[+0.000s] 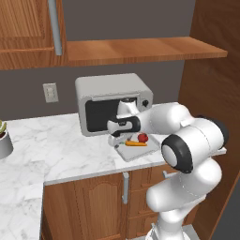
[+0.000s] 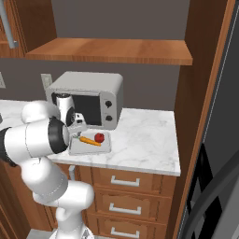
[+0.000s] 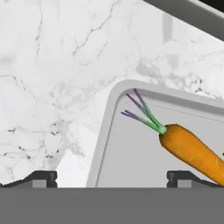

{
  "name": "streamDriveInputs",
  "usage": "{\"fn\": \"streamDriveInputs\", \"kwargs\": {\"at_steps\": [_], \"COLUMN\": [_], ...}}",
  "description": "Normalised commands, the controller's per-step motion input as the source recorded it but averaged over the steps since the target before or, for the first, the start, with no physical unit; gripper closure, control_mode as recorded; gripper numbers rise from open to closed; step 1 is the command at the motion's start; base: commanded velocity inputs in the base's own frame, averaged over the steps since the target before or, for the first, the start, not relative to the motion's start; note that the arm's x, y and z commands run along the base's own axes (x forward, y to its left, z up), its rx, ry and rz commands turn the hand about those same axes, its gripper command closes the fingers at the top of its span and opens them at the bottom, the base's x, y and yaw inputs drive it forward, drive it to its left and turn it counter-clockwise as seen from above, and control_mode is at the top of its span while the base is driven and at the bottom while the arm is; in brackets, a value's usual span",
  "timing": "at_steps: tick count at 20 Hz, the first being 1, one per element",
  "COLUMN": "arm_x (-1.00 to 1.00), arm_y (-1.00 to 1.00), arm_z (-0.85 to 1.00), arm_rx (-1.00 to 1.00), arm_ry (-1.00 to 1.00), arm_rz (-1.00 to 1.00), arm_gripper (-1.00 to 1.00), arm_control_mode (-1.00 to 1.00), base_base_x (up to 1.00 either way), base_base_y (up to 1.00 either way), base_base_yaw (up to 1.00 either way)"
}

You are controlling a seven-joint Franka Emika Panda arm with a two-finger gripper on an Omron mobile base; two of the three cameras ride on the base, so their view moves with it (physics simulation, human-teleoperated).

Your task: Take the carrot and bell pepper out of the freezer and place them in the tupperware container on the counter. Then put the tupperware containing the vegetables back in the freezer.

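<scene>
The carrot (image 1: 136, 144) and the bell pepper (image 1: 143, 138) both lie inside the tupperware container (image 1: 132, 152), the pepper just beside the carrot, on the marble surface (image 1: 61, 145) in front of the microwave (image 1: 110, 101). The gripper (image 3: 111, 177) hangs low over the container's back-left corner, its fingertips (image 3: 41, 177) spread wide with one on each side of the rim and nothing between them. From the hand camera, the carrot's green tops point toward that corner.
</scene>
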Motion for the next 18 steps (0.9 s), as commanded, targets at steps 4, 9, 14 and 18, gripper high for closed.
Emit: {"fn": "streamDriveInputs", "kwargs": {"at_steps": [4,9,14,18], "arm_x": [0.00,0.00,-0.01,0.00], "arm_y": [0.00,0.01,0.00,0.00], "arm_z": [-0.39,-0.35,-0.41,-0.37], "arm_rx": [0.00,0.00,0.00,0.00], "arm_ry": [0.00,0.00,-0.01,-0.01], "arm_rz": [0.00,0.00,0.00,0.00], "arm_gripper": [-1.00,-1.00,-1.00,-1.00], "arm_control_mode": [-1.00,-1.00,-1.00,-1.00], "base_base_x": [0.00,0.00,0.00,0.00], "base_base_y": [0.00,0.00,0.00,0.00], "base_base_yaw": [0.00,0.00,0.00,0.00]}}
